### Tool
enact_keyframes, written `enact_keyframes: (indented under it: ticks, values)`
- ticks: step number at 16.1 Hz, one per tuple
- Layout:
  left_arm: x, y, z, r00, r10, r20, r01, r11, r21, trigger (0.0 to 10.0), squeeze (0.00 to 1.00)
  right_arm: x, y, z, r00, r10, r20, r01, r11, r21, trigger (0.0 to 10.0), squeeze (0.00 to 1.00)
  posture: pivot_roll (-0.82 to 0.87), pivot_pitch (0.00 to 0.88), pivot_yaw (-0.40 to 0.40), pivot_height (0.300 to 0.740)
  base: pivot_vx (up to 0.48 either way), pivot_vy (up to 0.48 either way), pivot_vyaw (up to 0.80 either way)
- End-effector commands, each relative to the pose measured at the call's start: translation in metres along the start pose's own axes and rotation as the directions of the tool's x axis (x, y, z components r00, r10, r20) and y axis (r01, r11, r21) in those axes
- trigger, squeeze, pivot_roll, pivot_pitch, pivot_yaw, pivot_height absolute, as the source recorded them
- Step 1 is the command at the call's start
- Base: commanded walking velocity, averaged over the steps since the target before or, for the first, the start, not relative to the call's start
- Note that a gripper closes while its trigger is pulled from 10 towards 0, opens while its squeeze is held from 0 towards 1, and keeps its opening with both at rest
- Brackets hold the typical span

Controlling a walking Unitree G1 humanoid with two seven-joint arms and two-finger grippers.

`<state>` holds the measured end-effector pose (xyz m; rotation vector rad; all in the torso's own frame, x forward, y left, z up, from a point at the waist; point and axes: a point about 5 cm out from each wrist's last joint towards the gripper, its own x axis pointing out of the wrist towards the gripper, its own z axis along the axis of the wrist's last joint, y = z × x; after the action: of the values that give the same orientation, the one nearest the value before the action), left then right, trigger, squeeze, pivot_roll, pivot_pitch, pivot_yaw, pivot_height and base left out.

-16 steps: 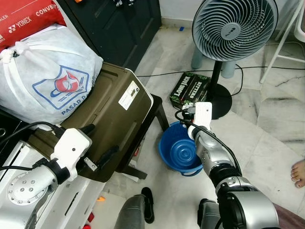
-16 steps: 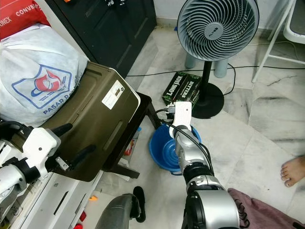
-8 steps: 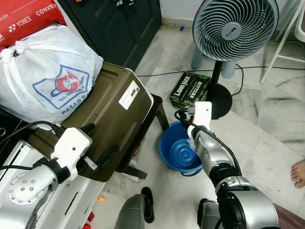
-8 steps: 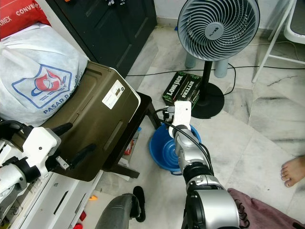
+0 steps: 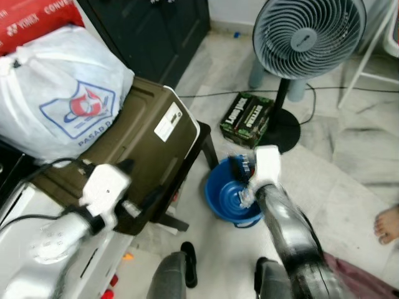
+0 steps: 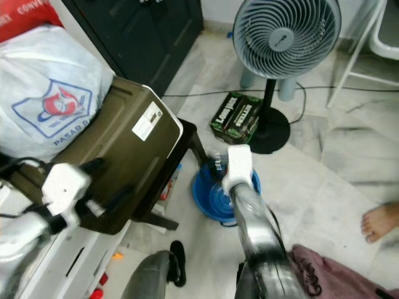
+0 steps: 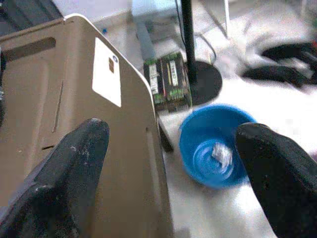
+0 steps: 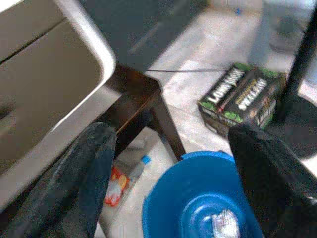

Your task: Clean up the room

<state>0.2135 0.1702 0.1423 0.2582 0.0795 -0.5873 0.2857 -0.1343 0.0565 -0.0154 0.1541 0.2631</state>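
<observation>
Blue basin (image 8: 198,198) holding a crumpled wrapper (image 8: 225,222) lay directly below the right gripper (image 8: 173,163), nearer arm, fingers spread wide and empty.

Left arm: silver metal, rounded joint housing, blurred by motion.
Left wrist block: white boxy casing, a black cable looping into it from behind.
Left tool (image 5: 144,180): two long black fingers (image 7: 74,168), matte, with rounded, slightly scuffed tips.
Right arm: silver segmented cylinder, smeared by motion blur, a thin black cable running along it.
Right wrist block: white rectangular casing with dark fittings at its front.
Right tool (image 8: 173,171): two long black fingers (image 8: 89,173), broad and rounded.
Legs: a person's, in grey trousers, low in the head views.
</observation>
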Motion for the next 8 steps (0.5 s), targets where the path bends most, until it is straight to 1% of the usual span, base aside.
enact_keyframes:
  ticks: [1,2,3,4,5,6,7,8]
  values:
    - [0.003,-0.002,-0.006,1.0,0.017,-0.019,-0.017,1.0,0.002,10.0,0.0,-0.013,0.009,0.003,0.998,0.063,0.002,-0.063,0.998,-0.029,10.0,1.0,0.07,0.255,0.138,0.74,0.0,0.0,0.0]
    - [0.007,-0.004,-0.009,1.0,0.023,-0.012,-0.023,1.0,-0.008,10.0,0.0,-0.027,0.009,0.004,0.997,0.072,0.011,-0.072,0.996,-0.045,10.0,1.0,0.06,0.249,0.127,0.74,0.0,0.0,0.0]
    - [0.009,-0.006,-0.01,1.0,0.026,-0.01,-0.026,1.0,-0.011,10.0,0.0,-0.032,0.008,0.004,0.997,0.073,0.013,-0.072,0.996,-0.051,10.0,1.0,0.05,0.242,0.116,0.74,0.0,0.0,0.0]
    - [0.015,-0.01,-0.012,0.999,0.046,0.008,-0.046,0.998,-0.031,10.0,0.0,-0.053,0.003,0.008,0.998,0.051,0.027,-0.049,0.997,-0.065,10.0,1.0,0.02,0.222,0.092,0.74,0.0,0.0,0.0]
    - [0.018,-0.012,-0.013,0.999,0.051,0.013,-0.05,0.998,-0.036,10.0,0.0,-0.058,-0.001,0.01,0.999,0.039,0.031,-0.037,0.997,-0.075,10.0,1.0,0.01,0.217,0.088,0.74,0.0,0.0,0.0]
    - [0.021,-0.014,-0.014,0.998,0.062,0.024,-0.06,0.997,-0.045,10.0,0.0,-0.071,-0.004,0.013,0.999,0.015,0.029,-0.012,0.997,-0.081,10.0,1.0,-0.01,0.193,0.07,0.74,0.0,0.0,0.0]
    - [0.027,-0.016,-0.016,0.996,0.084,0.037,-0.082,0.995,-0.051,10.0,0.0,-0.089,-0.005,0.018,1.0,0.007,0.019,-0.005,0.993,-0.12,10.0,1.0,-0.03,0.176,0.067,0.74,0.0,0.0,0.0]
    - [0.029,-0.016,-0.017,0.994,0.101,0.04,-0.099,0.993,-0.058,10.0,0.0,-0.097,-0.006,0.018,1.0,0.031,0.003,-0.031,0.992,-0.122,10.0,1.0,-0.04,0.169,0.069,0.74,0.0,0.0,0.0]
